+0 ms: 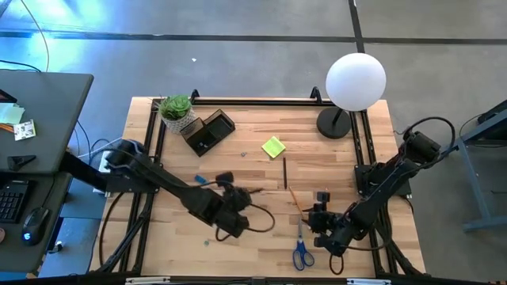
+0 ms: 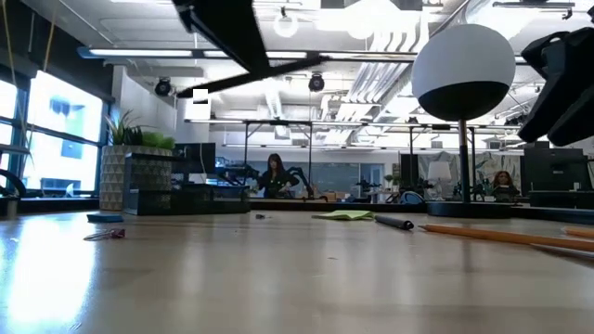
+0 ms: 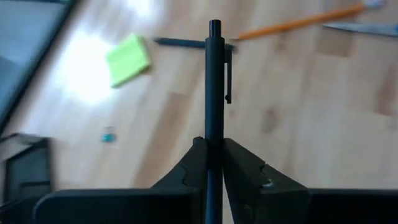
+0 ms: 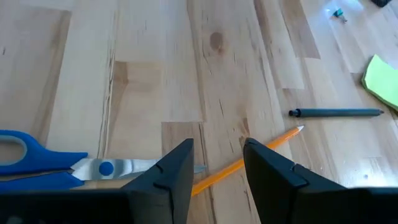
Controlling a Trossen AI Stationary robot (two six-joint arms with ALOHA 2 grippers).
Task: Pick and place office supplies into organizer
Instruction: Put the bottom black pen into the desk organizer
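Left gripper (image 3: 213,163) grips pen (image 3: 214,81), apparently lifted.

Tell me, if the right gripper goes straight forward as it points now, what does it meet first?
Probably the orange pencil, lying just ahead between the open fingers of the right gripper; depth is uncertain.

A robotics lab in an open-plan office hall. The wooden bench (image 1: 238,237) stands in a black frame on bare grey concrete floor (image 1: 238,55). At its nine o'clock, a desk (image 1: 43,103) carries a keyboard (image 1: 11,202) and mouse (image 1: 30,220). Beyond are exposed ceiling ducts (image 2: 390,74), strip lights (image 2: 139,53), glass partitions and seated people (image 2: 276,173).
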